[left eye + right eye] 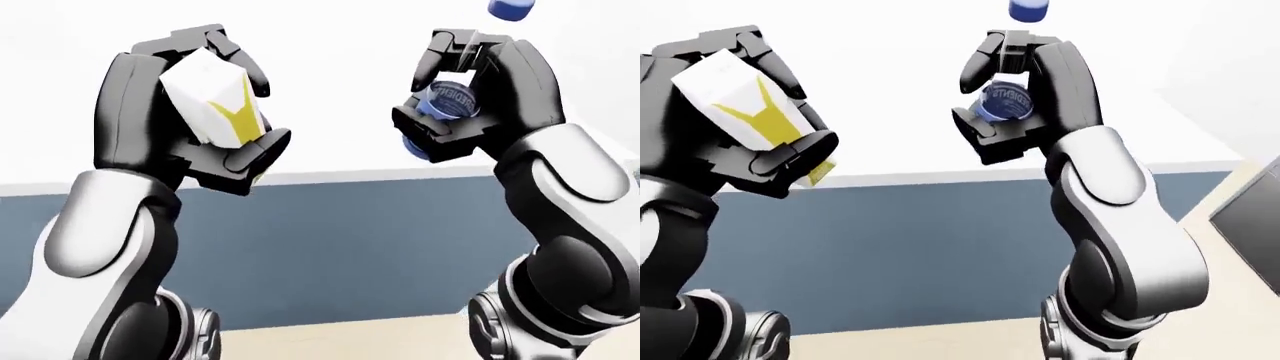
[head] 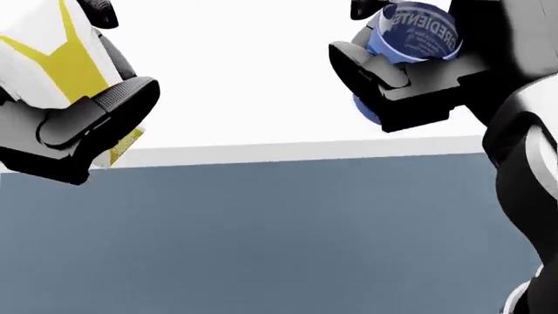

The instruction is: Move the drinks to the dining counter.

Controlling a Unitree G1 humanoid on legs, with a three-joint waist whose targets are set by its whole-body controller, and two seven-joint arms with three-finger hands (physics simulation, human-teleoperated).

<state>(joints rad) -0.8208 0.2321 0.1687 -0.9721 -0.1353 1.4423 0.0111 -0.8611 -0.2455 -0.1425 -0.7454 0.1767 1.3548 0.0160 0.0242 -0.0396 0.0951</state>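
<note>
Two drinks, one in each robot hand, both being held up high ahead of the head cameras. Left robot hand (image 1: pixel 200 112) is gripping a white carton (image 1: pixel 212 101) with a yellow chevron-like mark on its face; black fingers (image 1: pixel 238 154) are wrapping over the top and under the lower edge, so it's fully closed on it. Carton is sitting tilted, its top leaning toward the left of the left-eye view. Right robot hand (image 1: pixel 462 97) is clamping a clear bottle (image 1: pixel 450 101) with a blue label, printed text partly readable on it. A blue cap (image 1: pixel 510 7) is showing above the fingers at the top edge of the left-eye view. Bottle is standing roughly upright in the grasp, fingers closed round the labelled middle. Neither drink is touching any surface; both are hanging in the air, well apart from each other, carton at left and bottle at right of the eye views.

Below the hands a white worktop (image 2: pixel 261 85) is filling the upper part of the head view, its pale edge (image 2: pixel 305 152) running across, with a slate-blue panel (image 2: pixel 279 235) beneath it. Beige floor (image 1: pixel 350 337) is showing along the bottom of the eye views. A dark grey slab (image 1: pixel 1255 225) is cutting in at the right edge of the right-eye view; can't tell what it is.
</note>
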